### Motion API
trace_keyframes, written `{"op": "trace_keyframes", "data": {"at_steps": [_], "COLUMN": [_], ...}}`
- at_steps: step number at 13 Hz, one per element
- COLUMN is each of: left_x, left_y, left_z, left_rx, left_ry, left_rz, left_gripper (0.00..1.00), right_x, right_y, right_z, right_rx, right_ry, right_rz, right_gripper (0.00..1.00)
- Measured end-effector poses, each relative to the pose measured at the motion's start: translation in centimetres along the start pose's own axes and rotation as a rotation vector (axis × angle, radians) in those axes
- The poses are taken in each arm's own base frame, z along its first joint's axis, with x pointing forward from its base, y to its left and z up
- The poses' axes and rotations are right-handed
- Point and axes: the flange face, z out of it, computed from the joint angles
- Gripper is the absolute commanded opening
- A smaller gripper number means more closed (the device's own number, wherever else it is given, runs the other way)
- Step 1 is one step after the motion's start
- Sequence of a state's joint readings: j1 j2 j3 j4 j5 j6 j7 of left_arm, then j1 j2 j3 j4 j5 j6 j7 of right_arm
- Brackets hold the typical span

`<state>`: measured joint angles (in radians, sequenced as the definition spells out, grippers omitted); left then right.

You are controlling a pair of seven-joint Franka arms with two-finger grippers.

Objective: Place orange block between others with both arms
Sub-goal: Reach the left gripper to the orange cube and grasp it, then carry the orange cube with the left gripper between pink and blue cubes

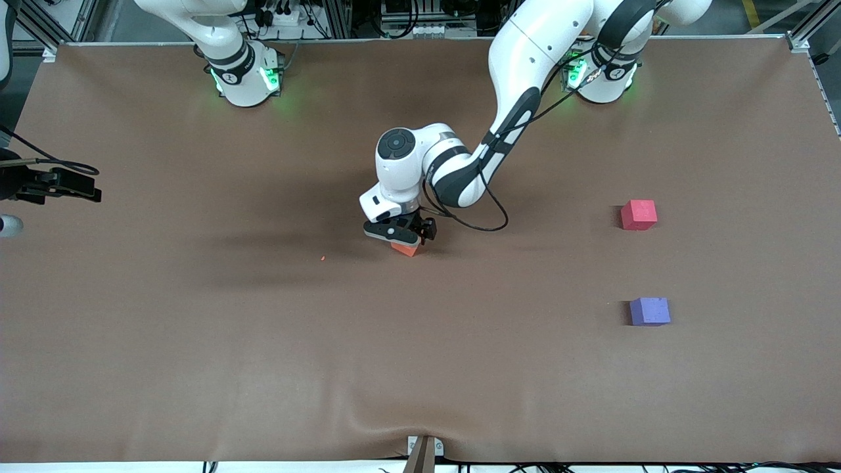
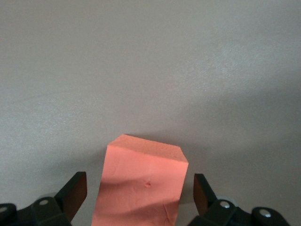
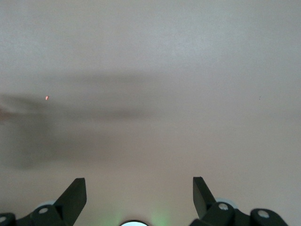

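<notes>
step in hand, as i'm reading it: the left gripper (image 1: 402,238) is getting set to pick up the orange block (image 1: 407,248) near the middle of the table (image 1: 197,341).

- in the left wrist view the orange block (image 2: 141,183) is sitting between the 2 fingers (image 2: 73,193), with a clear gap on each side. no pad is touching it. the jaws are standing wide and holding nothing.
- the block is lying slightly skewed to the jaw line, and its gap to 1 finger looks a little narrower than to the other. doing this well probably means centring the jaws over it and squaring the wrist to its flat faces before closing, so the foam-like cube is not twisting or squirting out.
- whether the fingertips are already down at table level, i cannot tell; closing low on the block's sides would give the surer hold.
- destination: the red block (image 1: 638,215) and the purple block (image 1: 650,311) are resting well apart from the jaws, toward the left arm's end of the table, the purple one nearer the front camera, with bare table between them.
- the right gripper (image 3: 139,200) is waiting at the right arm's end of the table, jaws wide, nothing between them, only bare table below and a tiny orange speck (image 3: 47,98) ahead.
</notes>
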<state>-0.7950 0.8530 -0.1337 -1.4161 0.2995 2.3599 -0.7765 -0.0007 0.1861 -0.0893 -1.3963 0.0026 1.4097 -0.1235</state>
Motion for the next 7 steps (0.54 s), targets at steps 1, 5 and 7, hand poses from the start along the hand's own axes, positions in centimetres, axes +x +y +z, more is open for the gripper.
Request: {"op": "trace_keyframes", "data": {"at_steps": [1,5,7], "left_x": [0.02,0.09,0.11], "left_y": [0.0,0.01,0.02], "left_z": [-0.01,-0.08,-0.11], "left_rx": [0.0,-0.001,-0.001], "left_ry": [0.001,0.002,0.004], "left_rz": [-0.003,-0.033,-0.081], "left_gripper": [1.0,0.01,0.0], "right_x": [0.0,0.0,0.0], "right_y": [0.0,-0.01,-0.01], "right_z": [0.0,-0.01,-0.01], "right_rx": [0.0,0.0,0.0], "right_ry": [0.0,0.0,0.001], "right_rz": [0.0,0.0,0.0], "right_gripper": [1.0,1.0,1.0]}}
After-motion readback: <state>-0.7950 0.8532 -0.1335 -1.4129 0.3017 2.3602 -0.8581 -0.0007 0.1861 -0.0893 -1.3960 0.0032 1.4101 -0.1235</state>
